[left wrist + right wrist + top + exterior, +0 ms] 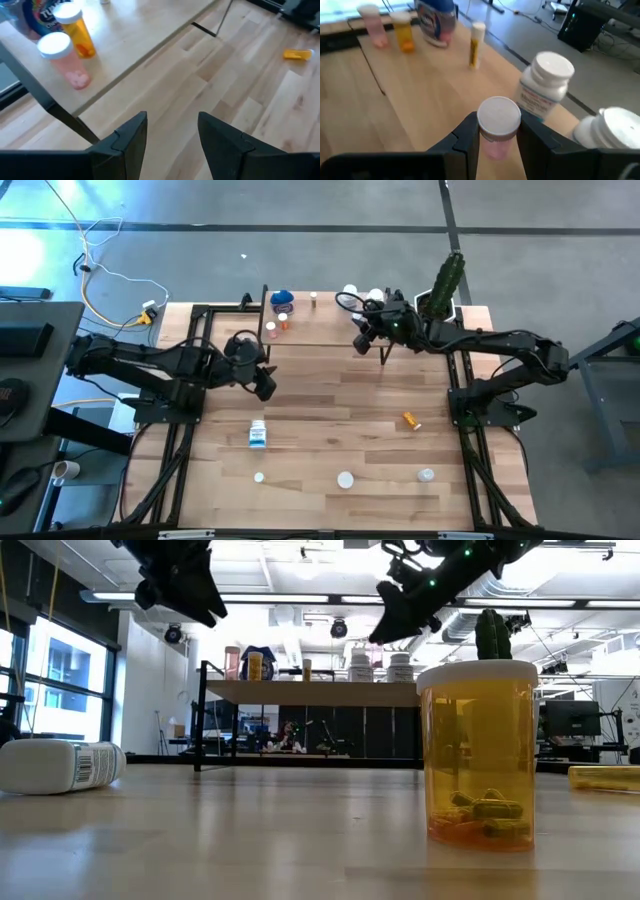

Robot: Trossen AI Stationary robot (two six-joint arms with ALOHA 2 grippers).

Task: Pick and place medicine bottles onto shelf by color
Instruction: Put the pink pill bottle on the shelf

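Note:
The shelf [320,325] stands at the table's far middle. On its left end stand a pinkish bottle [65,60], an orange bottle [77,30], a blue-lidded jar [436,20] and a thin yellow vial [476,45]. Two white bottles [545,85] stand on its right end. My right gripper [362,340] is over the shelf's right part, shut on a pinkish white-capped bottle [498,125]. My left gripper [262,380] is open and empty, above the table just in front of the shelf's left end. My right gripper pinches the pinkish bottle between its two fingers, one on each side, just under the white cap [498,116]. The bottle stands upright, cap up, above the shelf board [435,85]. Its lower end shows between the fingers, but I cannot tell whether it touches the board.
On the table lie a white blue-labelled bottle [258,434] and an orange bottle [412,420]. Three white-capped bottles [345,479] stand near the front edge, one of them orange, close to the low camera [478,755]. A potted plant [447,280] stands at the far right.

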